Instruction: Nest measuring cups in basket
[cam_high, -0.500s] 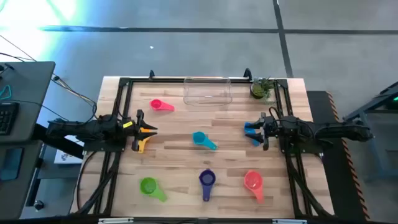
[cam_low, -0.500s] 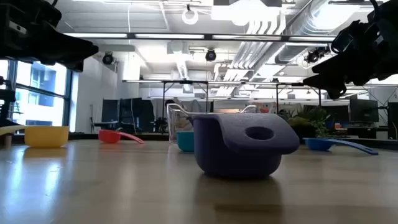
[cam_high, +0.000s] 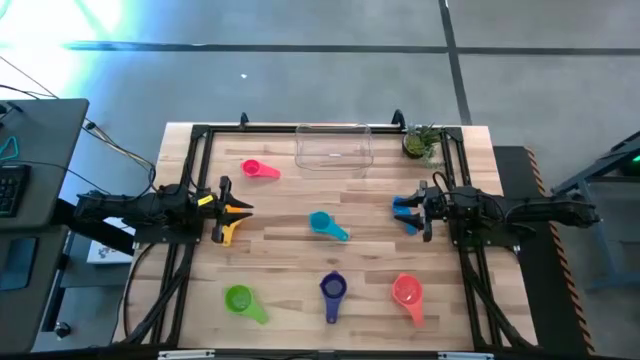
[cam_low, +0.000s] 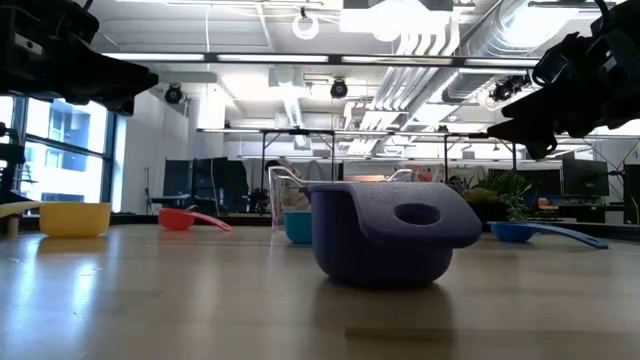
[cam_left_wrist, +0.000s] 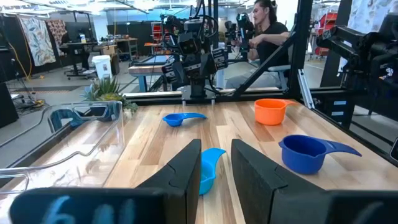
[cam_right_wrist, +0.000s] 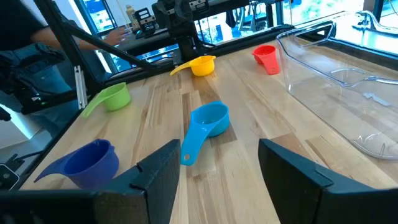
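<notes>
I see both tools gaping, left tool (cam_high: 222, 211) and right tool (cam_high: 425, 208) flanking the teal cup (cam_high: 323, 223); basket (cam_high: 334, 148) holds nothing.

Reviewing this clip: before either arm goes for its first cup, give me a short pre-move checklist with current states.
1. Basket free of cups: ok, clear bin at the far edge holds none.
2. Left gripper open: ok, fingers apart, teal cup ahead between them.
3. Right gripper open: ok, wide gap.
4. Cups upright: ok, purple cup stands mouth up in the low view.
5. Plant clear of basket: ok, beside it, apart.
6. Yellow cup free of left arm: ok, on the table below it.
</notes>
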